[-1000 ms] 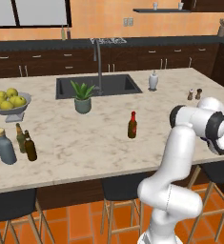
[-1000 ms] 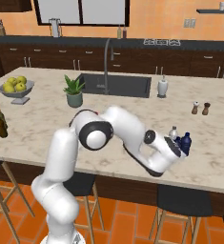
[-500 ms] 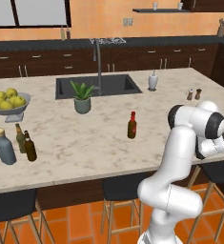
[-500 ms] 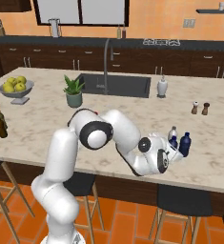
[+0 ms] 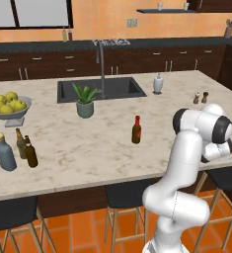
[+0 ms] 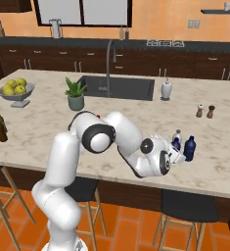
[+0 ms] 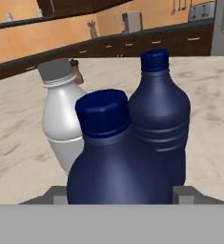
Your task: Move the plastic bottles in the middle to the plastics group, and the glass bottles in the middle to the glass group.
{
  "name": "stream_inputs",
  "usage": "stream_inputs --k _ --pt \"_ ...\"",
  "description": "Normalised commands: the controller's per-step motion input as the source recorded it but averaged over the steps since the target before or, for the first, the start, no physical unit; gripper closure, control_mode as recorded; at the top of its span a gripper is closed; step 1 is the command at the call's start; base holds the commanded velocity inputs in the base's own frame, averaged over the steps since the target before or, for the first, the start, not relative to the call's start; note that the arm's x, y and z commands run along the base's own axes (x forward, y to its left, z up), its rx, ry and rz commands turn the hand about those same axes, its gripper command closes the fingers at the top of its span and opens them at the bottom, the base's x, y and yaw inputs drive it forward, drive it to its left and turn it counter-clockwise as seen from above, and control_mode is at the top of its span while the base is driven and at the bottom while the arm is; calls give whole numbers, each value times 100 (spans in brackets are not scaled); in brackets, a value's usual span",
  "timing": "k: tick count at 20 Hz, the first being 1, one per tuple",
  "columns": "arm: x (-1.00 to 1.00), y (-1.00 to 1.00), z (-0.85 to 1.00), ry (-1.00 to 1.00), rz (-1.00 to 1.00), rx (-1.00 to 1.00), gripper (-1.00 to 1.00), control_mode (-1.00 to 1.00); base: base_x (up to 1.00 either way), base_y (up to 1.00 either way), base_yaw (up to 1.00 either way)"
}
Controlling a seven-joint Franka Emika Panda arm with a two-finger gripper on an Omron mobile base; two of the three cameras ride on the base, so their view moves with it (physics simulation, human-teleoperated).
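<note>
Navy squat bottle [image 7: 117, 162] stands between the pincer's [image 7: 120, 194] parted fingertips.

My 3 views are evenly and softly lit, with no glare and only faint shadows under things on the counter [image 5: 102, 148]. Both base views look coarse and slightly soft, with small far items hard to read. My hand view is sharper up close, showing smooth sheen on the navy-blue bottle [image 7: 118, 167].
</note>
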Motion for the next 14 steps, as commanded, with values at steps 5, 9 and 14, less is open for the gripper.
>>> stream_inputs --k 5,9,14 --pt "13 -12 -8 0 7 7 100 -100 0 0 0" --pt "1 -10 -26 1 7 6 100 -100 0 0 0" --pt "0 -3 -25 1 6 1 100 -100 0 0 0"
